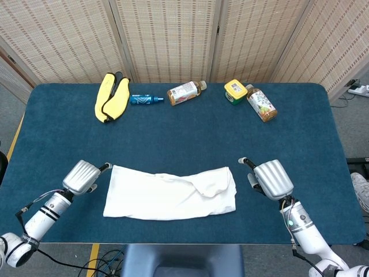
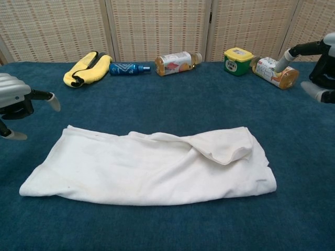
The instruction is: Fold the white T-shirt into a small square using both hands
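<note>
The white T-shirt (image 1: 170,193), folded into a long strip, lies near the table's (image 1: 173,130) front edge. Limp, light cloth is judged; the end corners should be pinched. The left hand (image 1: 82,176) and right hand (image 1: 270,179) are empty, with fingers apart.

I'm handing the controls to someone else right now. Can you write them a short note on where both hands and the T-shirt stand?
Left hand: holds nothing, just off the left end of the white T-shirt, not touching it.
Right hand: holds nothing, clear of the shirt's right end.
T-shirt: lies on the blue table near the front edge, folded into a long strip running left to right, with a loose flap bunched up at its right end.
Done: the shirt is narrowed to a strip.
Left: smooth the flap, then fold the strip end over end into a small square using both hands.
</note>
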